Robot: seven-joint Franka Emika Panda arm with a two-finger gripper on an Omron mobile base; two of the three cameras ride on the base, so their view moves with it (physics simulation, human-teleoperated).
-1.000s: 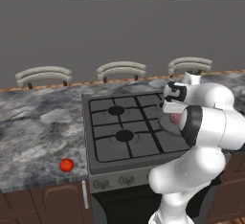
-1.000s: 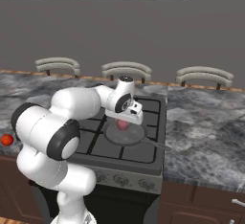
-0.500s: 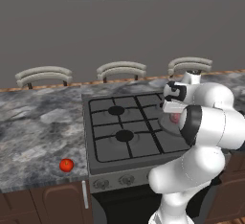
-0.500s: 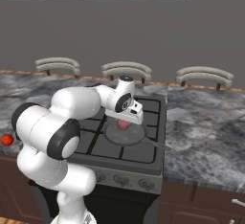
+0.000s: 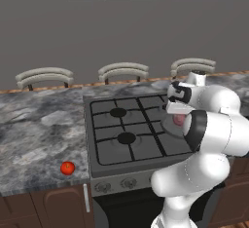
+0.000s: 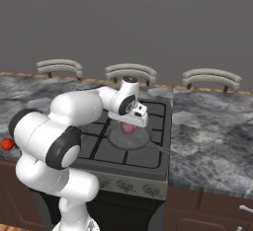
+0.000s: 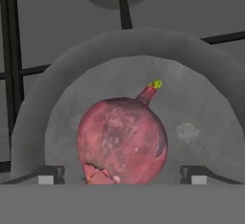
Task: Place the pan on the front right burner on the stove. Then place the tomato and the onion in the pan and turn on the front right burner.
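Note:
The dark grey pan (image 6: 114,136) sits on the stove (image 6: 151,162) at its front right, covering the front right burner. The dull pinkish-purple onion (image 7: 122,139) rests on the pan floor (image 7: 191,113). My gripper (image 7: 123,174) hangs just above the pan, open, with a fingertip on each side of the onion and a gap at both. From the base views the onion (image 6: 128,128) (image 5: 179,120) shows under the hand (image 6: 131,112). The bright red tomato (image 5: 67,167) (image 6: 6,144) lies on the counter left of the stove.
The pan's handle (image 6: 163,149) points right, toward the marble counter (image 6: 212,131). Black grates (image 5: 121,129) cover the stove's left burners. Round knobs (image 6: 124,186) line the stove front. Chair backs (image 5: 121,71) stand behind the counter. My arm hides the stove's right side in the left base view.
The jaws have spread apart and let go of the onion, which now sits free in the pan. The arm has hardly moved.

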